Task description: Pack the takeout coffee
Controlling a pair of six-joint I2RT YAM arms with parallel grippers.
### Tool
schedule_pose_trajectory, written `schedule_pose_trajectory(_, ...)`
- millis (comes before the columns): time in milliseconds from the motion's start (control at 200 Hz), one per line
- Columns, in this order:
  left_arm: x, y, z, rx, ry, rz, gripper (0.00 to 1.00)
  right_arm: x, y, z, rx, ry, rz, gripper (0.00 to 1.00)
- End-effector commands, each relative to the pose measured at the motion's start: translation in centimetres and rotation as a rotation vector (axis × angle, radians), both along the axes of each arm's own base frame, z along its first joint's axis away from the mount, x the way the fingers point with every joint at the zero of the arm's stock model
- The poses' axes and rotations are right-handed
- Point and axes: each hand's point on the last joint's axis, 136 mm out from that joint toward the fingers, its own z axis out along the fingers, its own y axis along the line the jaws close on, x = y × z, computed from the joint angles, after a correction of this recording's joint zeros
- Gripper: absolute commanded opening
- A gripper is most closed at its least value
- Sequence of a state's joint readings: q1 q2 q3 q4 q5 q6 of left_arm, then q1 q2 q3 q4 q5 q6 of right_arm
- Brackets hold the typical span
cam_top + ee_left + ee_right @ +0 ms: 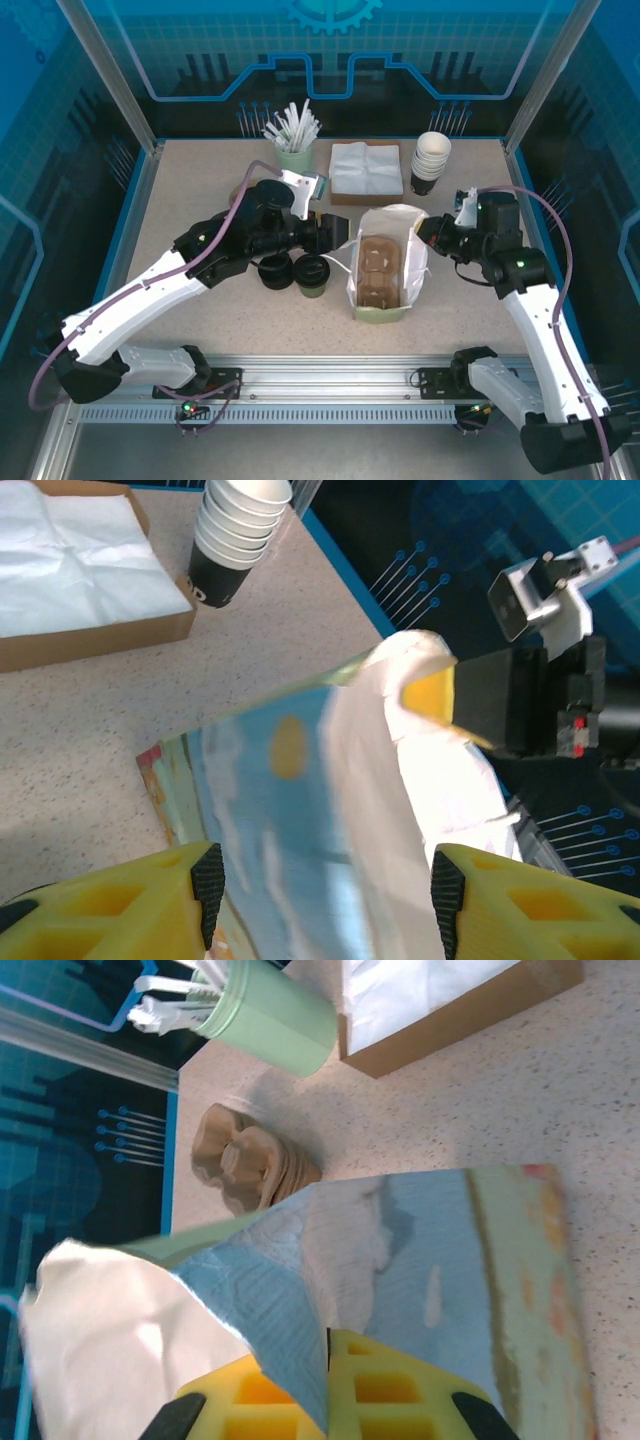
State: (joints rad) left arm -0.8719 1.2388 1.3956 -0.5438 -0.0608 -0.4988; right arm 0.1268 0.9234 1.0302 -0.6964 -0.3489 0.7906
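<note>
I see the right gripper [327, 1385] pinched tight on the right-hand wall of the paper bag [357, 288], paper clamped between its fingers. The left gripper [325, 892] has its jaws apart, and the bag's left edge is just beyond them, unclamped. A cardboard carrier [378, 268] sits inside the bag. The takeout coffee [313, 276], lid on, stands on the table [180, 200] just left of the bag, outside it.

Speckled beige table [185, 195] enclosed by blue circuit-patterned walls [400, 50]; aluminium posts [105, 70] at upper corners, slotted rail [330, 375] along bottom.
</note>
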Motion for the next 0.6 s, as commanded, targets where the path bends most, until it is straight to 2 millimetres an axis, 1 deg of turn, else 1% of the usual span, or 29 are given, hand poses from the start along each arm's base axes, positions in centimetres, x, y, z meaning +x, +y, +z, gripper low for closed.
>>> schedule_pose_trajectory(0, 0.7, 0.9, -0.9, 0.022, 0.028, 0.057, 0.59, 0.5, -1.0, 0.2, -0.007, 0.059, -0.034, 0.02)
schedule_pose_trajectory(85, 1.0, 1.3, -1.7, 0.040, 0.058, 0.075, 0.59, 1.0, -1.4, -0.3, -0.050, 0.103, -0.020, 0.12)
schedule_pose_trajectory(135, 1.1, 1.5, -2.0, 0.045, 0.068, 0.081, 0.59, 1.3, -1.6, -0.4, -0.084, 0.118, -0.007, 0.15)
schedule_pose_trajectory(235, 1.1, 1.8, -2.6, 0.053, 0.082, 0.090, 0.59, 1.6, -2.2, -0.3, -0.151, 0.132, 0.014, 0.24)
schedule_pose_trajectory(295, 1.1, 1.9, -2.9, 0.061, 0.089, 0.093, 0.60, 1.9, -2.4, -0.2, -0.193, 0.128, 0.030, 0.31)
schedule_pose_trajectory(425, 1.0, 2.3, -3.2, 0.079, 0.102, 0.099, 0.60, 2.3, -3.4, 0.8, -0.294, 0.102, 0.053, 0.43)
schedule_pose_trajectory(595, 0.4, 2.9, -3.3, 0.106, 0.080, 0.075, 0.62, 3.4, -4.2, 3.1, -0.410, 0.017, 0.097, 0.52)
